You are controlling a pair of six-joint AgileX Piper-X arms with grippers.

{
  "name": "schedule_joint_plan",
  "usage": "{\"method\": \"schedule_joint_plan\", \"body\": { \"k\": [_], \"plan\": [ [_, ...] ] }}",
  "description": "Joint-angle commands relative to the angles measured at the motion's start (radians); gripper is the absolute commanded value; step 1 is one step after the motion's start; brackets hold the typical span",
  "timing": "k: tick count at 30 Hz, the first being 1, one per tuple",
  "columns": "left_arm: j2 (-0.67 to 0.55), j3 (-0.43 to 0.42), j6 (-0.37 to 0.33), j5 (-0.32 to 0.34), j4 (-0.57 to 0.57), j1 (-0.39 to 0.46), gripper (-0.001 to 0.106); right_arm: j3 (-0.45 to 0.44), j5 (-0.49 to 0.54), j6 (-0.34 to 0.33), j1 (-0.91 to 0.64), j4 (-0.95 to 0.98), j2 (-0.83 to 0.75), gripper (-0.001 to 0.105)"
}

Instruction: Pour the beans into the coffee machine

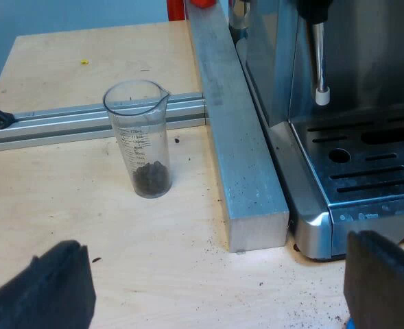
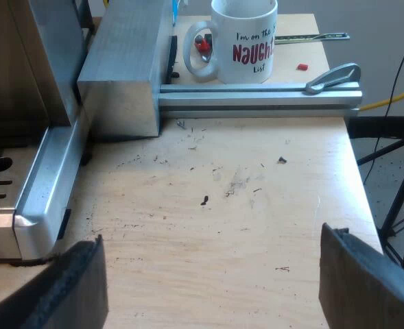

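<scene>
Our left end effector [image 1: 219,295] hung wide open and empty. The measuring glass [image 1: 143,140] stood upright on the counter [image 1: 64,205] just ahead of it, long axis vertical, with beans [image 1: 151,179] in its bottom. A metal bar [image 1: 239,137] lay between it and the espresso machine [image 1: 352,137]. Our right end effector [image 2: 215,288] was equally open and empty, so we judged the left arm nearer. The glass bore millilitre marks. The far mug [image 2: 246,41] read "I'm on the NAUGH… List".

Left hand [image 1: 219,286] and right hand [image 2: 215,284] hover low, tilted downward — both spread wide and empty.
</scene>
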Motion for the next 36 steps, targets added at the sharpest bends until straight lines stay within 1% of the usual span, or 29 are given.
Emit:
{"method": "schedule_joint_plan", "body": {
  "k": [1, 19, 21, 24, 28, 31, 32, 36],
  "plan": [
    [-0.140, -0.004, -0.010, -0.010, -0.009, 0.000, 0.076, -0.003, -0.003, -0.004, -0.006, -0.007, -0.011, 0.067],
    [-0.140, -0.004, -0.010, -0.004, -0.009, 0.000, 0.076, -0.003, -0.003, -0.004, -0.006, -0.007, -0.011, 0.067],
    [-0.133, -0.004, -0.010, 0.007, -0.009, 0.000, 0.076, -0.003, -0.003, -0.004, -0.004, -0.007, -0.011, 0.067],
    [-0.112, -0.007, -0.010, 0.044, -0.001, 0.000, 0.076, -0.013, -0.003, -0.004, 0.015, 0.008, -0.002, 0.067],
    [-0.084, -0.032, -0.010, 0.062, 0.024, -0.003, 0.076, -0.037, 0.020, -0.004, 0.057, 0.027, 0.027, 0.067],
    [-0.067, -0.066, -0.013, 0.103, 0.031, -0.003, 0.076, -0.093, 0.020, -0.004, 0.120, 0.030, 0.077, 0.067],
    [-0.065, -0.071, -0.017, 0.108, 0.031, -0.003, 0.076, -0.105, 0.020, -0.004, 0.129, 0.033, 0.083, 0.067],
    [-0.050, -0.116, -0.058, 0.144, 0.028, -0.003, 0.076, -0.182, 0.020, -0.004, 0.184, 0.060, 0.152, 0.067]
  ]
}}
